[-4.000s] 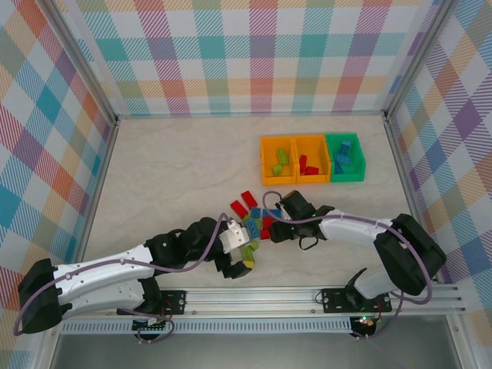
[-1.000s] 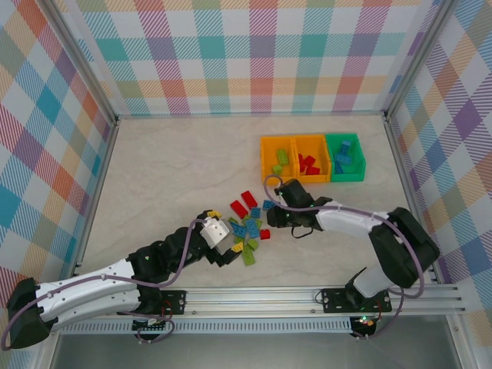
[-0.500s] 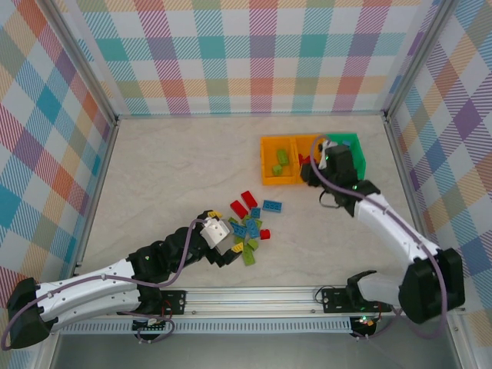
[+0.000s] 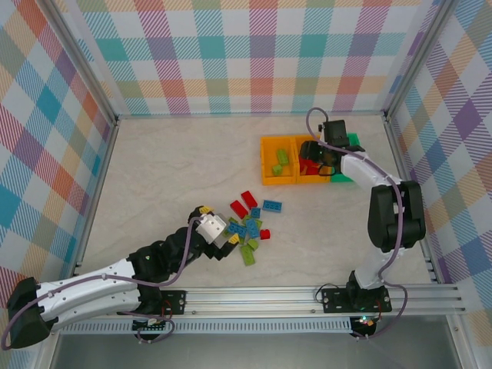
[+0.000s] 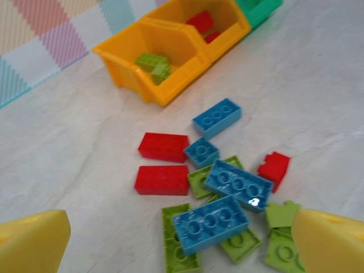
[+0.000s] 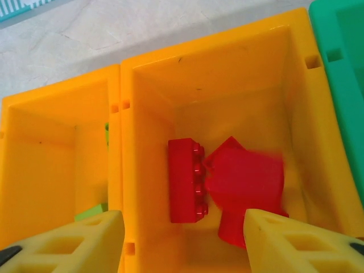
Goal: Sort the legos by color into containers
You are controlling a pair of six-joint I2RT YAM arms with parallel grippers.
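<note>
Loose legos lie mid-table: red bricks, blue bricks and lime green bricks. My left gripper is open at the pile's left edge. In the left wrist view its gripper spans a blue brick lying on green bricks. My right gripper hangs open above the middle orange bin. Below the right gripper, a blurred red brick lies beside another red brick inside that bin.
The left orange bin holds green bricks. The green bin stands at the right end of the row. Plaid walls close in the table on three sides, and a metal rail runs along the near edge.
My right arm has swung from the pile to the bins and now stands open over the middle orange bin, a red brick blurred beneath it. The left gripper has drawn back from the pile.
</note>
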